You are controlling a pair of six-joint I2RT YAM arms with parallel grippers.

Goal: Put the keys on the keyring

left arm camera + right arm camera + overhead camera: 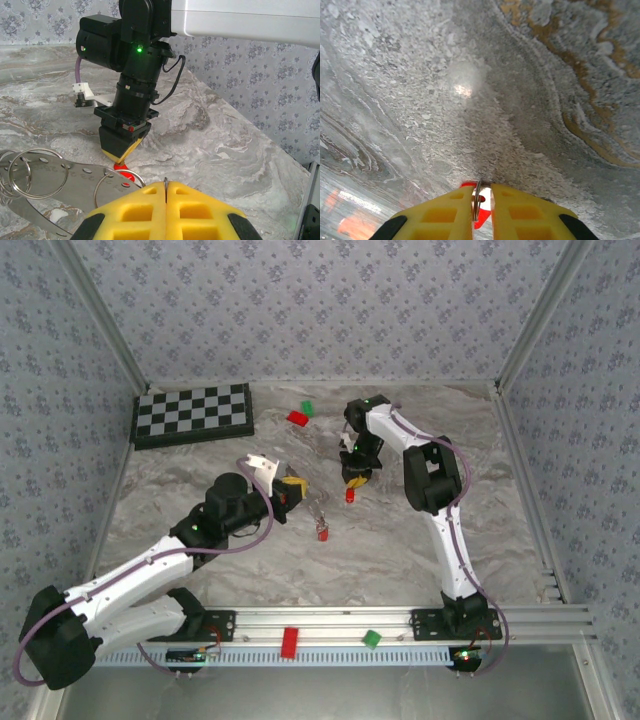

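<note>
The keyring (50,176) is held up over the marble-patterned table (400,540) near its middle, directly ahead of the left gripper (166,187). In the left wrist view it is seen as a grey perforated band carrying several silver wire rings. The left gripper's yellow fingers are pressed together, and a thin silver sliver of the keyring is pinched in their seam. The right gripper (120,152) is pointed straight down at the table just beyond the keyring. A red-headed key (120,169) is seen at its tips. In the right wrist view this key (478,200) is stood between the fingers (450,212), which are drawn nearly together. A slit of light remains on one side, so a firm clamp cannot be confirmed. From above, the left gripper (292,487) and right gripper (354,478) are noted close together at the table's centre. A second key (322,533) is seen at the near end of the keyring, nearer the arm bases. A checkerboard (193,415) is placed at the far left. A red block (297,418) and a green block (308,408) are set just beside each other at the far side.
</note>
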